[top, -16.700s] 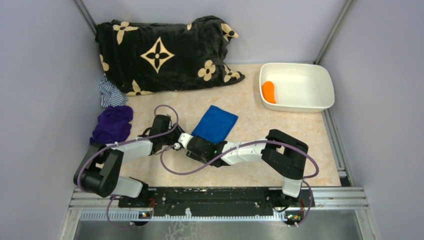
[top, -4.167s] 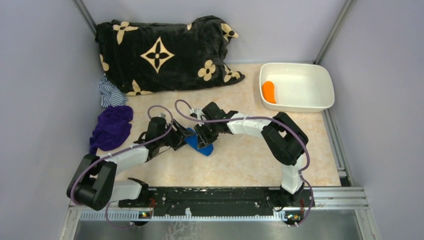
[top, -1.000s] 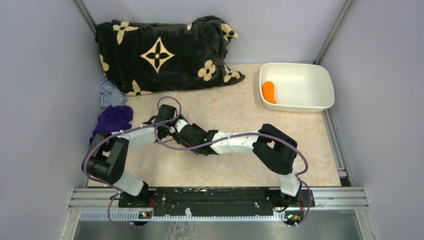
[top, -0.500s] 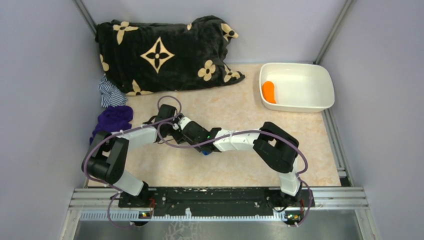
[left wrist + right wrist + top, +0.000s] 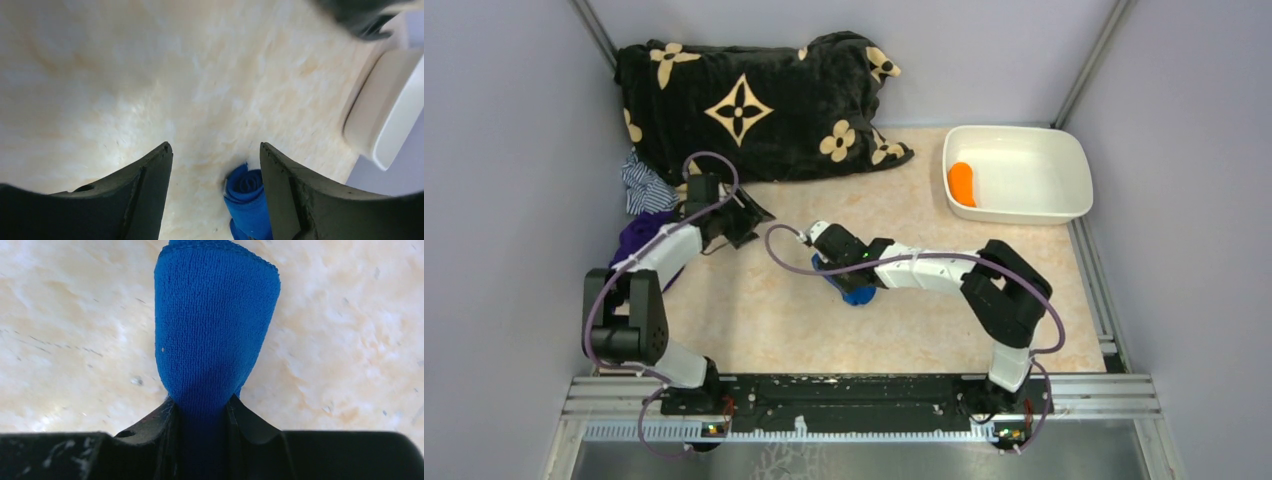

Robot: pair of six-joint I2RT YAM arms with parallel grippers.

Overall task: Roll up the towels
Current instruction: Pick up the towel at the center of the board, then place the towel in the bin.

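Blue towel (image 5: 215,330), rolled tight at mid-table, is now pinched in my right gripper (image 5: 202,406) alone, since my left gripper (image 5: 215,148) has swung away far-left, wide open and empty; next it likely joins the orange towel (image 5: 962,183) in the far-right tub (image 5: 1066,158).

Blue towel (image 5: 858,293): rolled into a tight tube, its spiral end showing toward the left wrist camera (image 5: 246,184). Middle sitting pinched between the fingers of the right gripper (image 5: 202,410), the rest sticking out past them over mid tabletop (image 5: 754,320); touching or lifted, unclear. Orange towel (image 5: 962,183): lying as a short roll inside the white tub (image 5: 1024,217), against its left wall, well apart from the blue.
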